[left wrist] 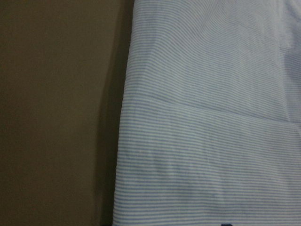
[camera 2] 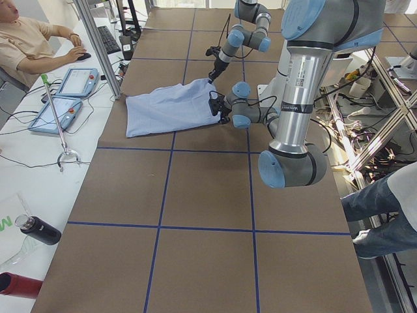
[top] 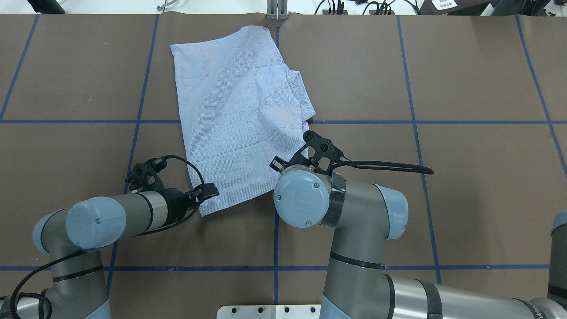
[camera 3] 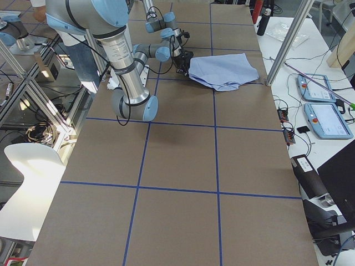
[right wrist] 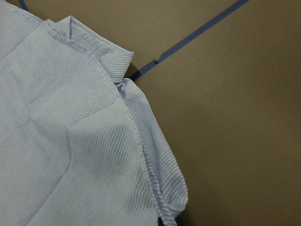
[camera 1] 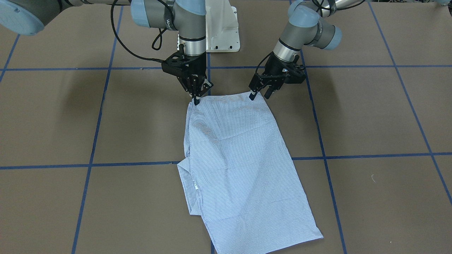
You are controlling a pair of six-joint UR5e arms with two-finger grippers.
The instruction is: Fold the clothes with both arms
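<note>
The counter [top: 443, 66] is brown board divided into squares by blue tape lines [top: 354, 122].

**Shirt.** The shirt [top: 230, 110] lies flat on the counter, folded into a long panel of light blue cloth with fine white stripes. In the overhead view it sits above centre. Its long axis runs from about 12 o'clock to 6 o'clock, tilted slightly, and its far end reaches almost to the counter's far edge. A sleeve [right wrist: 94, 47] projects from the 3 o'clock side and overlaps a tape line.

**Left arm.** The left arm [top: 115, 217] enters from 7 o'clock. The left pincer [camera 1: 259, 94] is at the shirt's near 7 o'clock corner. Its fingers are spread, and in the front-facing view one fingertip [camera 1: 252, 96] touches the hem there.

**Right arm.** The right arm [top: 354, 208] enters from 5 o'clock, and its wrist hides the pincer in the overhead view. In the front-facing view the right pincer [camera 1: 196, 101] points straight down. Its fingers are pressed together on the shirt's other near corner, pinching the cloth edge.

**Surroundings.** A white base plate [camera 1: 220, 31] sits at 12 o'clock in the front-facing view. A person [camera 2: 26, 39] sits at a side table beyond the counter's far edge.
</note>
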